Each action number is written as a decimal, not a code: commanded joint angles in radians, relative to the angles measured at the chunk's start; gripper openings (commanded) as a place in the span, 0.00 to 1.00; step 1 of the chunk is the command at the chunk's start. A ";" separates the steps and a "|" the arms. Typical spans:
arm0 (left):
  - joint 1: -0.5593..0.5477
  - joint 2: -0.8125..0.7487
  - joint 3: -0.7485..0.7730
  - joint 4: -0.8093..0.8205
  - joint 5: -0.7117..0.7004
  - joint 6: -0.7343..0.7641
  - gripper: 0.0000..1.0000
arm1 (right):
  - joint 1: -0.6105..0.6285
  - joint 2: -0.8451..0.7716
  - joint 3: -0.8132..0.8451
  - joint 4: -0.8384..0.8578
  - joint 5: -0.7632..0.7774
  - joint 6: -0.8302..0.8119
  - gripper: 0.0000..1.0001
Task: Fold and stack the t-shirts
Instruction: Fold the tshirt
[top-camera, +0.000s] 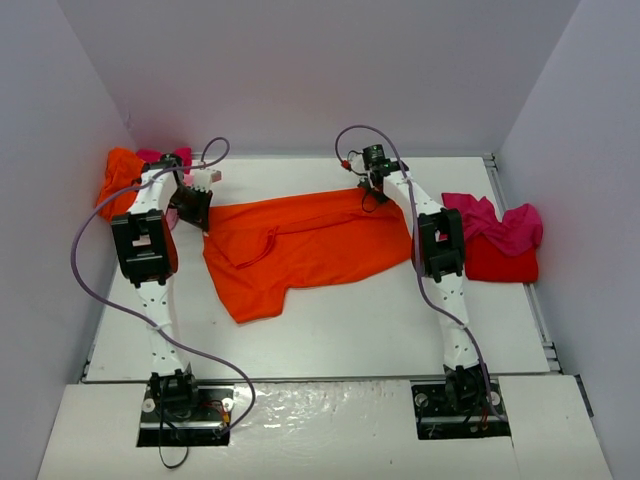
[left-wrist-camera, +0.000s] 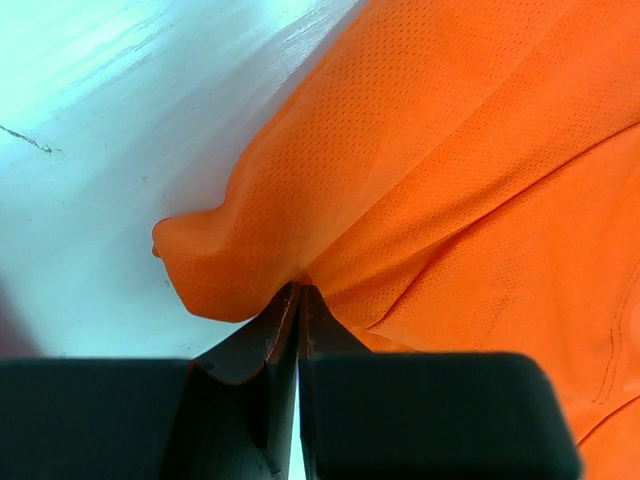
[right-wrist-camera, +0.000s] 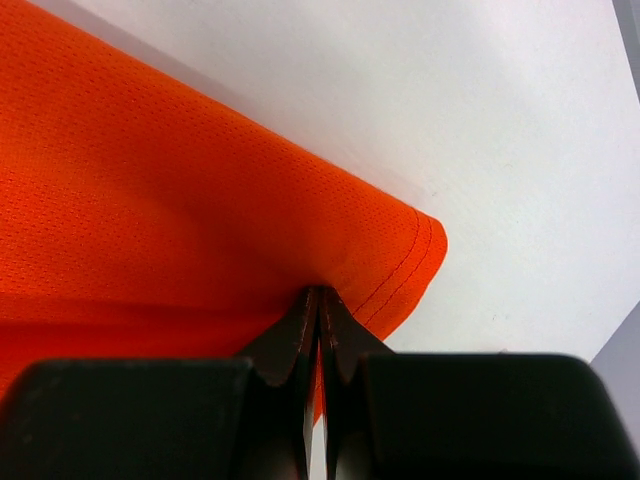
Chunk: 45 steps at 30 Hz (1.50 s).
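Observation:
A bright orange t-shirt (top-camera: 300, 250) lies spread across the middle of the table, partly folded over itself. My left gripper (top-camera: 203, 205) pinches its far left corner, jaws shut on the cloth (left-wrist-camera: 330, 200). At the shirt's far right corner, my right gripper (top-camera: 372, 188) is shut on the hemmed edge (right-wrist-camera: 400, 270). Both corners bunch up into the closed fingertips. More t-shirts wait in a heap at the far left, orange (top-camera: 118, 180) and pink (top-camera: 165, 158). A folded red t-shirt (top-camera: 500, 262) sits at the right with a crumpled magenta one (top-camera: 498, 225) on it.
White walls close in the table on the left, back and right. The table's metal edge rail (top-camera: 540, 310) runs along the right side. Purple cables (top-camera: 90, 270) loop off both arms.

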 joint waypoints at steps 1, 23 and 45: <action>-0.006 -0.032 0.010 0.010 -0.041 -0.001 0.00 | -0.021 0.052 -0.086 -0.093 -0.001 0.029 0.00; -0.122 -0.497 -0.141 0.067 0.149 -0.005 0.49 | 0.000 -0.256 -0.131 -0.051 0.005 0.114 0.45; -0.271 -0.958 -0.969 0.032 0.042 0.358 0.47 | -0.114 -0.799 -0.736 -0.070 -0.085 0.059 0.62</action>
